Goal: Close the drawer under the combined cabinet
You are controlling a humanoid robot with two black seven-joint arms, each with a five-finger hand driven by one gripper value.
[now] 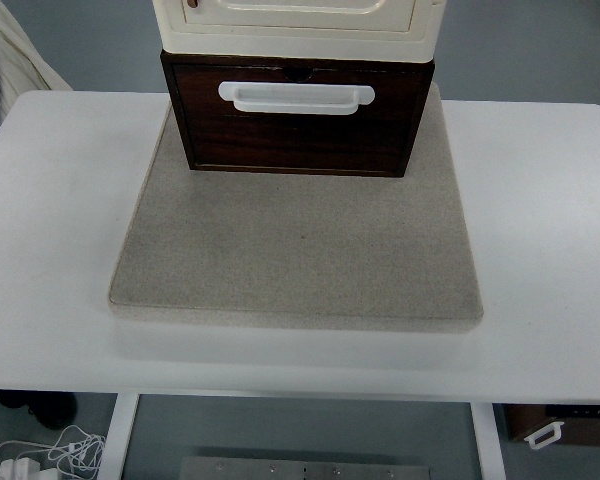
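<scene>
A dark brown wooden drawer [298,130] with a white handle [296,97] sits at the bottom of the combined cabinet, under a cream upper unit [298,22]. The drawer front stands about flush with the dark frame around it. Whether a small gap remains I cannot tell from this steep angle. The cabinet rests at the far side of a grey stone-like slab [298,250]. Neither robot hand shows anywhere in the top view.
The slab lies on a white table [50,240]. A person's white sleeve [15,55] shows at the top left. Below the table's front edge are white cables [50,455] on the floor and a brown box with a white handle [560,428] at the lower right.
</scene>
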